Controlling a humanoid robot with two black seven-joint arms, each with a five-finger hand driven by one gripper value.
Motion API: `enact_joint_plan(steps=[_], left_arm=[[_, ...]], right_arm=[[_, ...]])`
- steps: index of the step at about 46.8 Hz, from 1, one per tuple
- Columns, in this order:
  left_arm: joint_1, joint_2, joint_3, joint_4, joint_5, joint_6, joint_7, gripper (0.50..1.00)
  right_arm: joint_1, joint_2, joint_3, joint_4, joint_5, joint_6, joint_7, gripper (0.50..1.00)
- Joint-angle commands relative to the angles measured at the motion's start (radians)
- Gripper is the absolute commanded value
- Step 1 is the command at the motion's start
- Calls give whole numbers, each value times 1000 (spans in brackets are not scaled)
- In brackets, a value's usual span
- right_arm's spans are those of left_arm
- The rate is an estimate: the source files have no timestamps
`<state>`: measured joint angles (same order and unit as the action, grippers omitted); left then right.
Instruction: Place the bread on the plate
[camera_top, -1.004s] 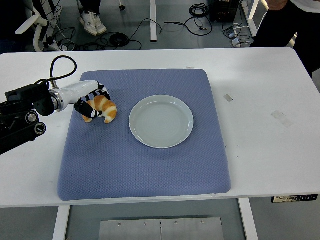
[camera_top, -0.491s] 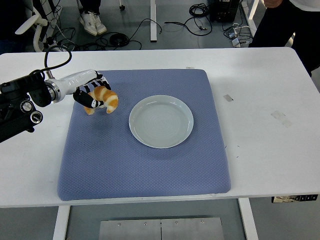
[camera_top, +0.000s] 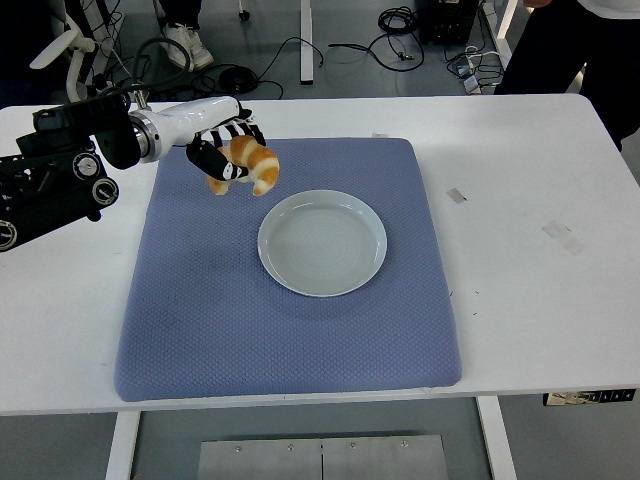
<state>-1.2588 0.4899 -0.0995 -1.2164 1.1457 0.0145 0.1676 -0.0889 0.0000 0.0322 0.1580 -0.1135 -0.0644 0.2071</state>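
Your left hand (camera_top: 222, 150) grips the bread (camera_top: 250, 165), holding it up over the blue mat (camera_top: 290, 330) on the bench (camera_top: 530, 260), just up and left of the empty plate (camera_top: 322, 243)
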Motion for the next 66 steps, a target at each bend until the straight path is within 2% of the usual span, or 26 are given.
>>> enact_joint_plan(steps=[1,11,24,50,52,57,61,66], left_arm=[[-7,-14,1,-14,11,2,4,500],[-10,-60,1,-51,129,13,18,500],[7,-114,12,-67,146,25,16,500],[68,-159,35,-51,186,42,15,500],[70,-159,35,-51,186,42,15,526],[73,-162,35,-49,186,42,13,713],[76,-163,35,-48,186,41,13,751],[87,-162,35,-48,183,39,12,846]], right_arm=[[0,0,0,0,0,0,0,1000],[0,0,0,0,0,0,0,1000],[0,0,0,0,0,0,0,1000],[0,0,0,0,0,0,0,1000],[-2,0,0,0,0,0,0,1000],[0,0,0,0,0,0,0,1000],[0,0,0,0,0,0,0,1000],[-2,0,0,0,0,0,0,1000]])
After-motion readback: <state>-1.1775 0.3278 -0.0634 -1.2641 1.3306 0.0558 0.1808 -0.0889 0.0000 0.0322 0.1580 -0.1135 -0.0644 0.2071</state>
